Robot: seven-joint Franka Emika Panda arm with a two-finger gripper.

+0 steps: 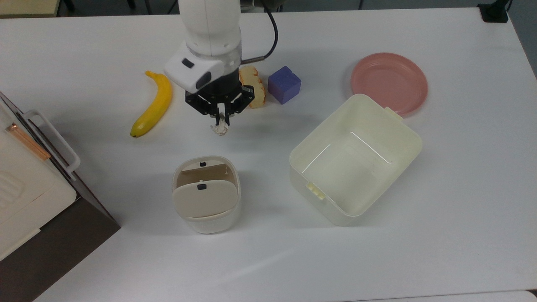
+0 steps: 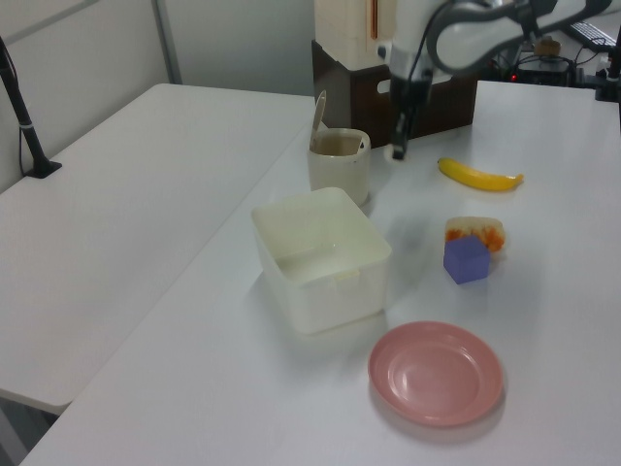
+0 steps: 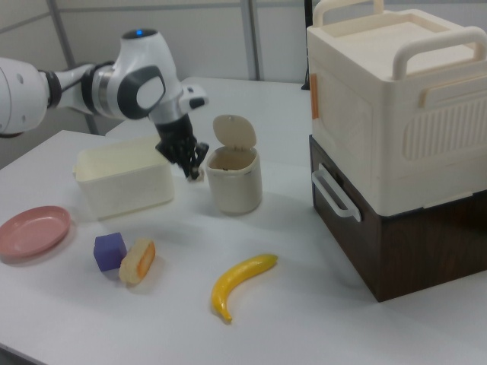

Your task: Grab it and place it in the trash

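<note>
Above white table (image 1: pixel 377 251): fingers (image 1: pixel 220 118) pinching crumpled paper ball (image 1: pixel 219 128).

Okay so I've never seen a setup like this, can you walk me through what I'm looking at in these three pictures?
It is a white robot arm working over a white table, filmed by three fixed cameras: one looking down from above, two from opposite sides. At the arm's tip is its hand, two black fingers pinched shut on a small crumpled paper ball, lifted clear of the table. On the table stand a small bin with a flap lid, a larger open tub, a pink plate, a banana, a purple block and a bread slice. At the table's edge is a big cream box with handles on a dark base.
</note>
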